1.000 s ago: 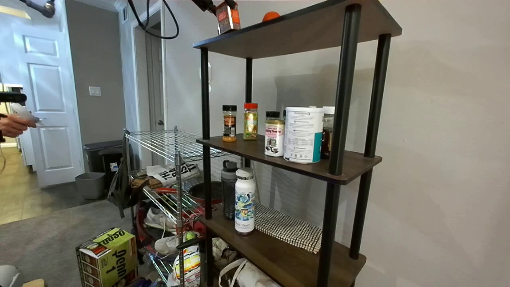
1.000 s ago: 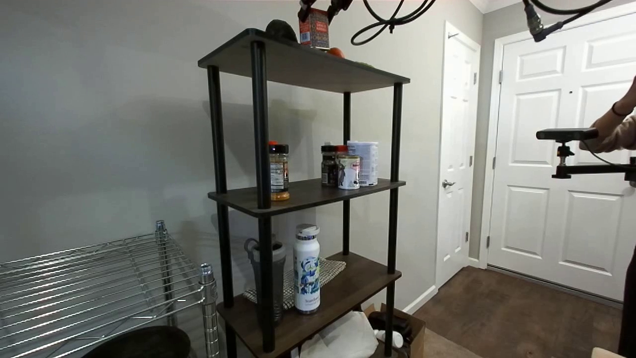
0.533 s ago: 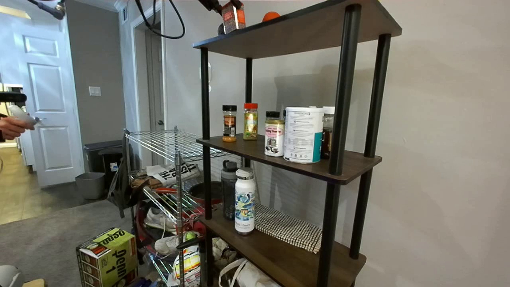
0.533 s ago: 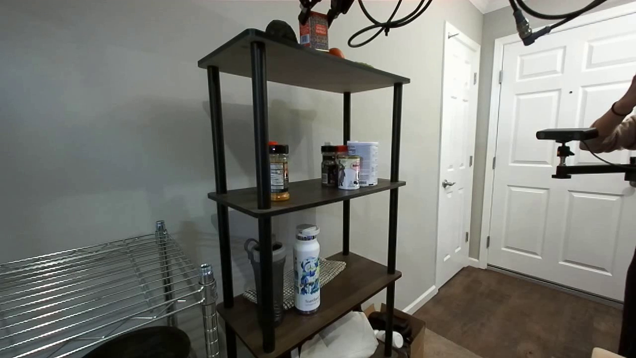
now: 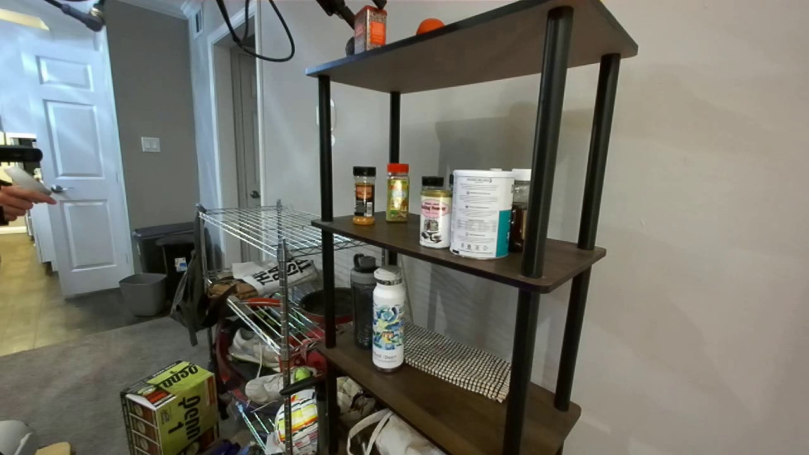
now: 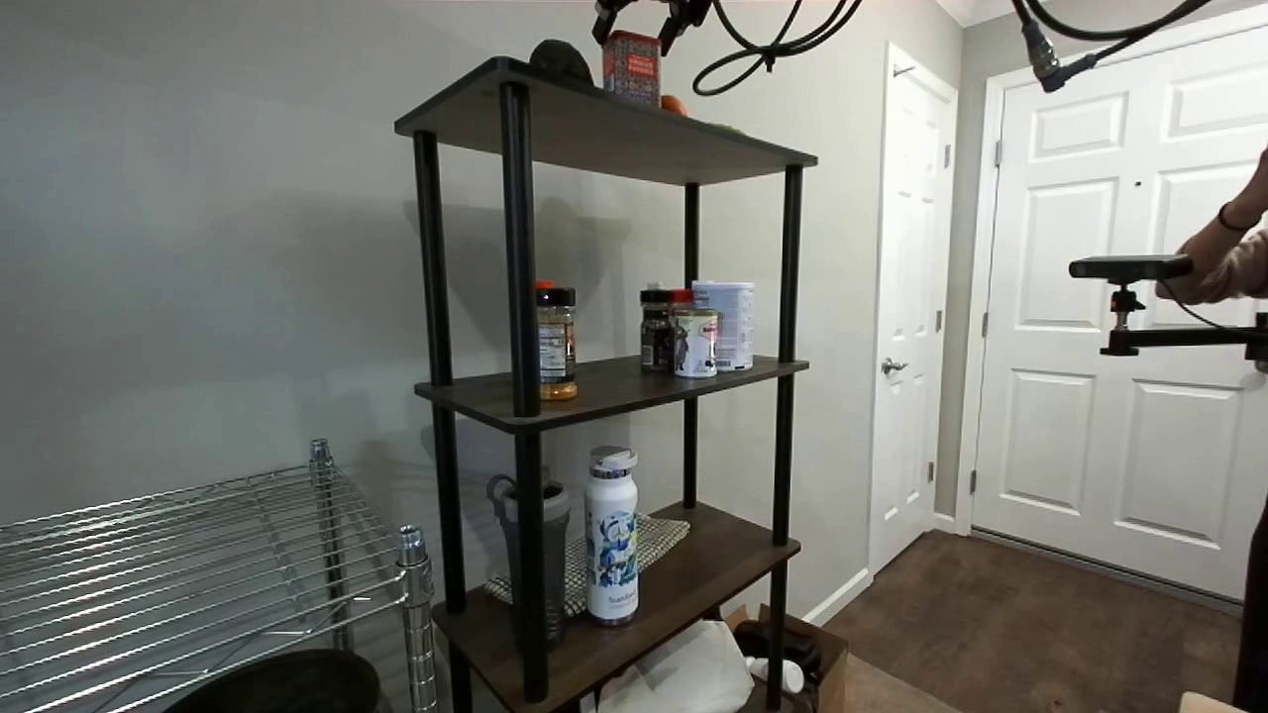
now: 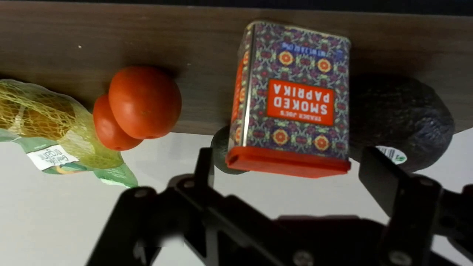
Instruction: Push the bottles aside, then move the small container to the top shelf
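Note:
The small container, a patterned smoked paprika tin with a red lid, shows in the wrist view (image 7: 303, 92) and in both exterior views (image 5: 370, 28) (image 6: 632, 69). It stands upright on the top shelf (image 5: 486, 47) (image 7: 199, 74), the uppermost dark brown board. My gripper (image 7: 289, 164) is open around the lid end of the tin, with a gap at each side. It is partly cut off at the top edge of both exterior views. The dark-capped bottles, a spice jar (image 5: 364, 196) and a pink-and-white labelled jar (image 5: 435, 212), stand on the board below.
On the top shelf, a dark avocado (image 7: 402, 114) lies close beside the tin. A rounded dark green thing (image 7: 221, 157) shows behind it. Tomatoes (image 7: 146, 101) and a net bag (image 7: 40, 111) lie to the other side. A white canister (image 5: 483, 215) and red-capped jar (image 5: 397, 193) stand below.
The tin was tilted between my fingers; now it stands upright and slightly lower on the top shelf. The fingers have opened and come off its sides. The cables shifted slightly.

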Tool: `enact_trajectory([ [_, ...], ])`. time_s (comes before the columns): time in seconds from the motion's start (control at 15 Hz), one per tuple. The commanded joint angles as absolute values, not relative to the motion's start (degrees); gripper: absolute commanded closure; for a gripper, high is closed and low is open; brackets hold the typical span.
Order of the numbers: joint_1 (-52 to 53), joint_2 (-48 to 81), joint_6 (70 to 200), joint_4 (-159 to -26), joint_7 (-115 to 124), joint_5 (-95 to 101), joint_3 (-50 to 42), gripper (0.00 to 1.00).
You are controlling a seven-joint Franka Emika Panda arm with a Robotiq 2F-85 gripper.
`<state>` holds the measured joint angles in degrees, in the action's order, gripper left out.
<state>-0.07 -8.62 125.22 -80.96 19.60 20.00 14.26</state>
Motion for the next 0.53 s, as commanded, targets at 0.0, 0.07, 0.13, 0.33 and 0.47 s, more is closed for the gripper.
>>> enact_trajectory([
  [0.0,-0.3,-9.0,125.1,-81.0,21.8,21.0,14.6,0.00],
  [0.07,-0.3,-9.2,125.4,-81.3,22.0,20.8,14.5,0.00],
  [0.13,-0.3,-9.4,125.4,-81.5,22.4,20.4,14.4,0.00],
  [0.33,-0.6,-9.9,126.1,-82.2,25.4,21.3,14.3,0.00],
  [0.47,-0.9,-10.4,126.4,-82.8,27.3,22.3,14.2,0.00],
])
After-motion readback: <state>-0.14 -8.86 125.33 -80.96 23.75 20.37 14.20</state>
